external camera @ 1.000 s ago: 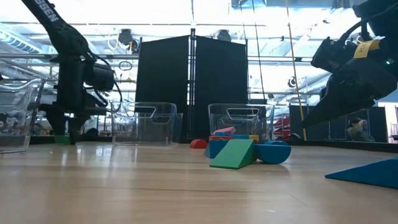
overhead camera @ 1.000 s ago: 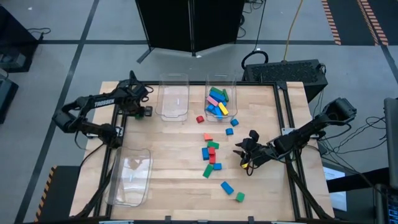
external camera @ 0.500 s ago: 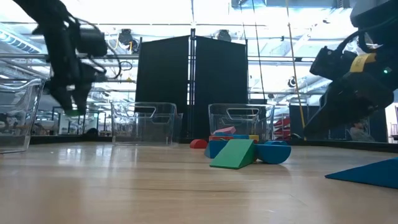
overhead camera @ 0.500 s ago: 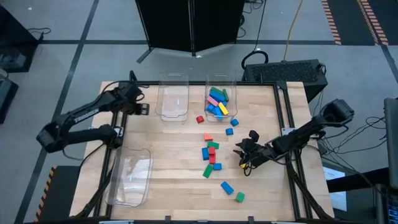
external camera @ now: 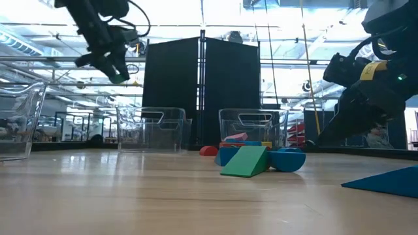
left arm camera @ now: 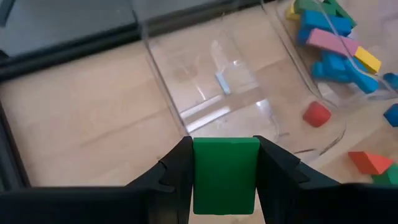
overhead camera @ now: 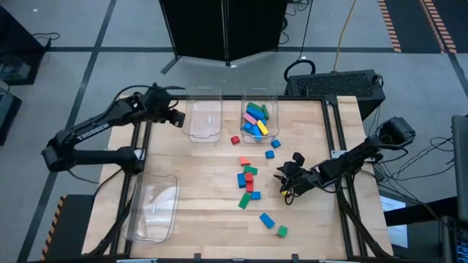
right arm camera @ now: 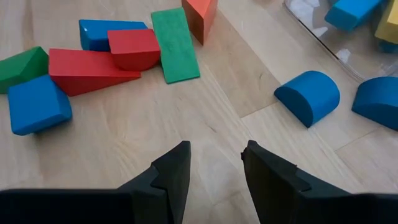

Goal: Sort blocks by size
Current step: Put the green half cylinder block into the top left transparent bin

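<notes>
Jaws first: found those of the left gripper (left arm camera: 225, 144) clenched on a green block (left arm camera: 225, 180), one dark finger against each side and the block's face square to the wrist camera. Placed that gripper (overhead camera: 174, 117) at the far left of the table, raised well above the wood in the low view (external camera: 116, 65), just beside the outer wall of the empty clear bin (overhead camera: 204, 90) and not yet over its mouth. Saw the same bin (left arm camera: 186, 93) ahead of the held block in the left wrist view, with nothing inside it. Noted the neighbouring bin (overhead camera: 260, 90) already loaded with blocks, and a third bin (overhead camera: 134, 219) lying at the near left edge. Found the right gripper (right arm camera: 214, 155) with jaws parted and nothing between them, hovering low beside the loose blocks (overhead camera: 247, 183) scattered mid-table. Judged the step in hand as delivery of the green block to the empty bin. Called for carrying the block fully across the near wall before any descent, since a fingertip could clip the thin plastic rim and shove the bin. Called also for centring over the floor, lowering partway to limit bounce, then releasing cleanly and lifting straight up clear of the walls.
</notes>
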